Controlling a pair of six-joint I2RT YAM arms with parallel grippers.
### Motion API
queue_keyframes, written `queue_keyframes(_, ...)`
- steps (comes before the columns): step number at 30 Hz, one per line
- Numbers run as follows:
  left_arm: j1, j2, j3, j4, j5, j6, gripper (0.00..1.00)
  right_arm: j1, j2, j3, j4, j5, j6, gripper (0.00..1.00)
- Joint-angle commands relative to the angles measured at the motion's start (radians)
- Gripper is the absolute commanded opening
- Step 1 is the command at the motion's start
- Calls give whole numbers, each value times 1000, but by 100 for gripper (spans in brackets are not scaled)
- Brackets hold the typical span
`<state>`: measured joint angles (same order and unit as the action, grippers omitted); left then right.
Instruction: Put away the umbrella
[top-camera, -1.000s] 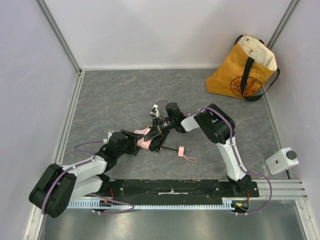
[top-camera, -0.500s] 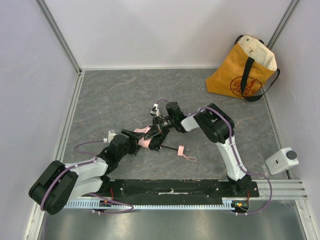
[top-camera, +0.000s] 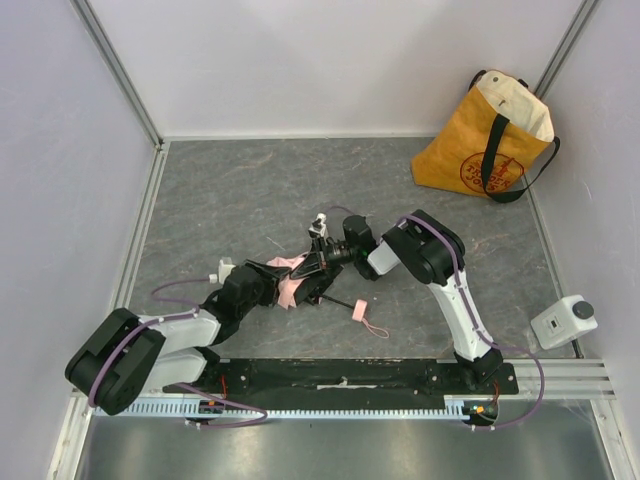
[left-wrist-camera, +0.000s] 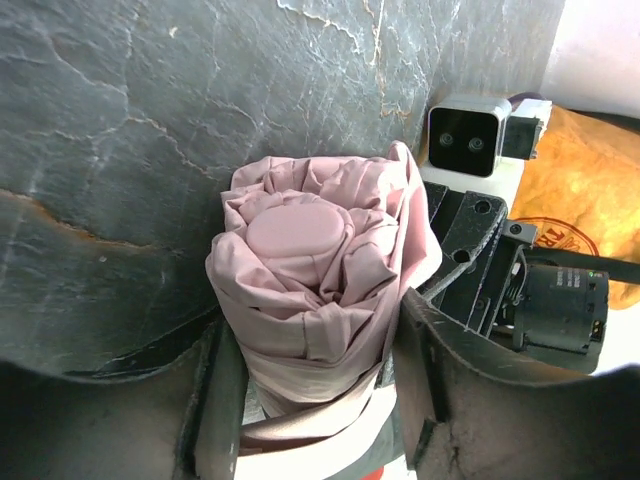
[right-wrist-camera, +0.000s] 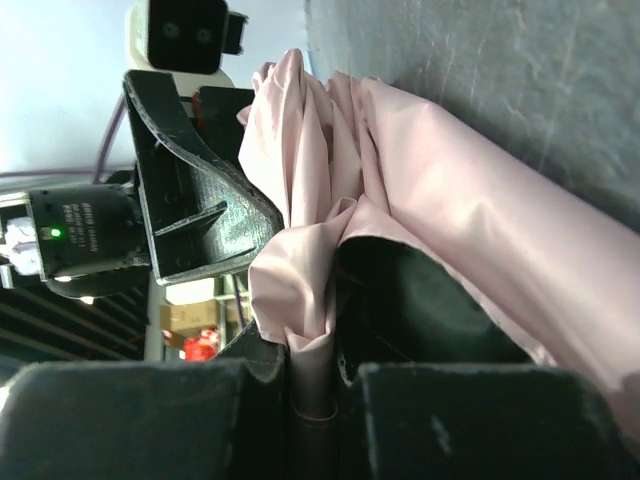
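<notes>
The pale pink folded umbrella (top-camera: 291, 289) lies low over the grey floor between both arms. Its black shaft runs right to the small pink handle (top-camera: 357, 310) with its wrist strap (top-camera: 376, 330). My left gripper (top-camera: 281, 290) is closing round the rolled canopy, which fills the left wrist view (left-wrist-camera: 310, 290) between both fingers. My right gripper (top-camera: 312, 270) is shut on a fold of the umbrella's pink fabric (right-wrist-camera: 312, 330), pinched between its fingers in the right wrist view. The canopy's middle is hidden under the grippers.
A yellow tote bag (top-camera: 487, 140) with black straps stands at the back right against the wall. A small white box with a round button (top-camera: 565, 320) sits at the right near the rail. Walls close the table on three sides.
Both grippers and the canopy have stayed about where they were. The handle and strap moved down. The right wrist has turned.
</notes>
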<state>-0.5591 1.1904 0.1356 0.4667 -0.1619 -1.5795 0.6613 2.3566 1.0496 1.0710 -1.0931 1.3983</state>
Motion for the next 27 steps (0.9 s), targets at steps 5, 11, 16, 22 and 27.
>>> queue_keyframes(5,2,55,12,-140,-96,118,32,37,-54,135,-790,-21,-550,0)
queue_keyframes(11,1,95,33,-117,-45,151,2,32,-68,187,-1069,85,-777,13)
queue_keyframes(16,2,78,-7,-109,-18,124,2,29,-147,202,-1215,228,-890,46)
queue_keyframes(22,2,-6,-39,-149,-36,130,2,29,-333,191,-1339,458,-992,86)
queue_keyframes(27,2,-31,-54,-138,-31,125,2,40,-497,196,-1436,637,-1114,98)
